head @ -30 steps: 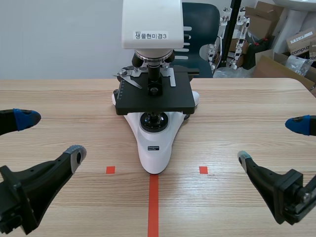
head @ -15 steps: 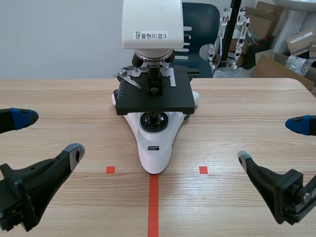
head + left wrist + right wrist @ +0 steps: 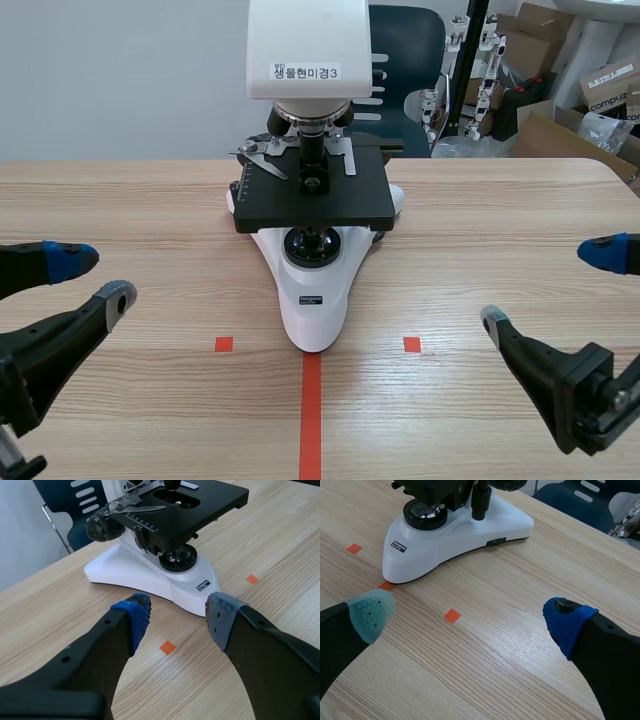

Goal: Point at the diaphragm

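A white microscope with a black stage stands at the table's middle. Under the stage, a dark round part over the base lens is where the diaphragm sits; it is mostly hidden. In the left wrist view that round part shows ahead of my left gripper. My left gripper hovers well above the table at the near left, open and narrowed, with nothing between its fingers. My right gripper hangs wide open at the near right, well short of the microscope's base, as the right wrist view shows.
A dark chair stands behind the table. Cardboard boxes and a metal stand are at the back right. Bare wood lies on both sides of the microscope.
My left gripper's fingers have drawn closer together and the arm has stayed at about the same height. The right arm and the microscope have not moved.
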